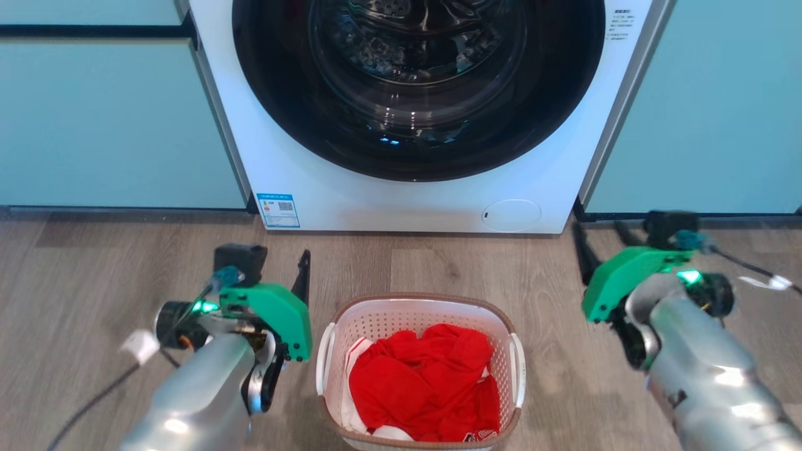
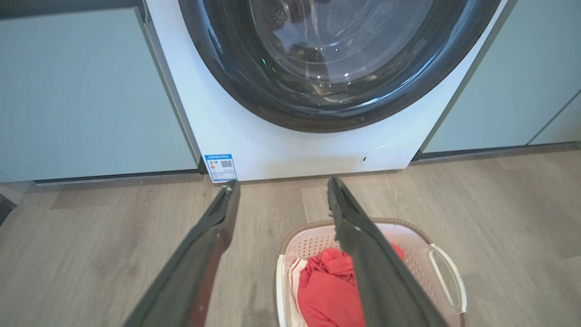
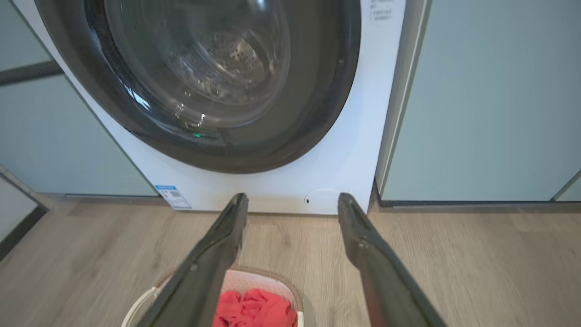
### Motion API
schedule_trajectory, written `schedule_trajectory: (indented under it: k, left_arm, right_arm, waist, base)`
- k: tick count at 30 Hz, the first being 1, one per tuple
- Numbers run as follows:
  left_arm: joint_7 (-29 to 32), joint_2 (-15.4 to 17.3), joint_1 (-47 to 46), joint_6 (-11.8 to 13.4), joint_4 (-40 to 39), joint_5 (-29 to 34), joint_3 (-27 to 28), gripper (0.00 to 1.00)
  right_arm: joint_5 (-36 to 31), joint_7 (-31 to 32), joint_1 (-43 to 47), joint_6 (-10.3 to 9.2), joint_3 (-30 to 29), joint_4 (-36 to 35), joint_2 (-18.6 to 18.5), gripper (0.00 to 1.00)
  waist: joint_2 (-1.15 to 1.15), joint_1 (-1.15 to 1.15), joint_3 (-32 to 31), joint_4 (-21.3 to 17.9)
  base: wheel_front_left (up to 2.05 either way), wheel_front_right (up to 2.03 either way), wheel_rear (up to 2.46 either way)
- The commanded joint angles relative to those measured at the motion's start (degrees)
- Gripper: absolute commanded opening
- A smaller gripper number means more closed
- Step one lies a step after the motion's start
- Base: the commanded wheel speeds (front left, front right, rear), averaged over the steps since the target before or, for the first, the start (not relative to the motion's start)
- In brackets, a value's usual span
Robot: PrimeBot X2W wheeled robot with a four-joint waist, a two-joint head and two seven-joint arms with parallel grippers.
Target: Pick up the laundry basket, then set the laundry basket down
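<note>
"Where was the basket point(image 1: 401, 318)?"

"On the floor point(image 1: 438, 263) before the washer point(image 1: 376, 200), between the arms, with red clothes point(image 1: 420, 382) inside."

"And the fingers?"

"The left fingers point(image 2: 218, 222) and right fingers point(image 3: 363, 240) were spread wide, empty, pointing at the washer. The basket lay inward of and below both, one handle towards each arm, its long axis seemingly from left to right. The left fingers were nearer."

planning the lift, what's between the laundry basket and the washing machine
Just bare wood floor lies between the laundry basket and the washing machine; the head view shows that stretch plainly.
</note>
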Motion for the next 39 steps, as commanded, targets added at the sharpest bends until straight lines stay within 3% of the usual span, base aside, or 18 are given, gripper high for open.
schedule_trajectory:
  k: [1, 4, 7, 8, 9, 11, 17, 21, 28, 39]
  left_arm:
    - [-0.7, 2.36, 1.72, 2.31, -7.38, 4.21, 7.71, 1.0]
    - [-0.7, 2.24, 8.34, 3.91, -18.43, 11.26, 17.72, 1.0]
    - [-0.7, 0.14, 14.43, 3.2, -26.49, 17.29, 25.4, 1.0]
    - [-0.7, 0.14, 14.43, 3.2, -26.49, 17.29, 25.4, 1.0]
    - [-0.7, -1.81, 17.44, 2.18, -31.03, 20.98, 30.1, 1.0]
    - [-0.7, -2.93, 18.77, 1.44, -32.81, 22.44, 32.15, 1.0]
    - [-0.71, -7.34, 24.91, -4.49, -38.85, 28.34, 40.64, 1.0]
    - [-0.71, -8.04, 27.61, -6.65, -39.05, 30.82, 42.39, 1.0]
    - [-0.71, -8.14, 29.93, -5.2, -41.46, 31.2, 41.92, 1.0]
    - [-0.71, -8.15, 29.62, -5.55, -41.38, 32.04, 41.55, 1.0]
  right_arm:
    - [-4.38, -0.76, 2.95, -0.14, -3.75, -7.26, 0.04, 1.0]
    - [-11.82, -0.77, 8.51, -0.14, -11.0, -17.62, 1.62, 1.0]
    - [-17.73, -0.77, 14.34, -0.14, -16.61, -27.21, 3.87, 1.0]
    - [-17.73, -0.77, 14.34, -0.14, -16.61, -27.21, 3.87, 1.0]
    - [-20.79, -0.77, 17.7, -0.14, -18.72, -32.79, 4.84, 1.0]
    - [-21.67, -0.77, 19.19, -0.14, -19.38, -35.16, 5.18, 1.0]
    - [-25.97, -0.77, 26.68, -0.14, -20.34, -45.44, 5.84, 1.0]
    - [-25.23, -0.77, 30.16, -0.14, -21.47, -48.57, 5.88, 1.0]
    - [-25.31, -0.77, 33.15, -0.14, -22.67, -50.48, 5.89, 1.0]
    - [-25.84, -0.77, 33.21, -0.14, -22.54, -51.56, 5.9, 1.0]
  waist:
    - [0.0, 0.01, -0.18, -0.39]
    - [0.0, 0.01, -0.42, -1.01]
    - [0.0, 0.01, -0.68, -1.15]
    - [0.0, 0.01, -0.68, -1.15]
    - [0.0, 0.01, -0.69, -1.13]
    - [0.0, 0.01, -0.7, -1.09]
    - [0.0, 0.01, -0.8, -0.91]
    - [0.0, 0.01, -0.86, -1.1]
    - [0.0, 0.01, -0.6, -1.56]
    - [0.0, 0.01, -0.25, -1.94]
  base:
    - [0.0, 0.0, 0.0]
    - [0.0, 0.0, 0.0]
    - [0.0, 0.0, 0.0]
    - [0.0, 0.0, 0.0]
    - [0.0, 0.0, 0.0]
    - [0.0, 0.0, 0.0]
    - [0.0, 0.0, 0.0]
    - [0.0, 0.0, 0.0]
    - [0.0, 0.0, 0.0]
    - [0.0, 0.0, 0.0]
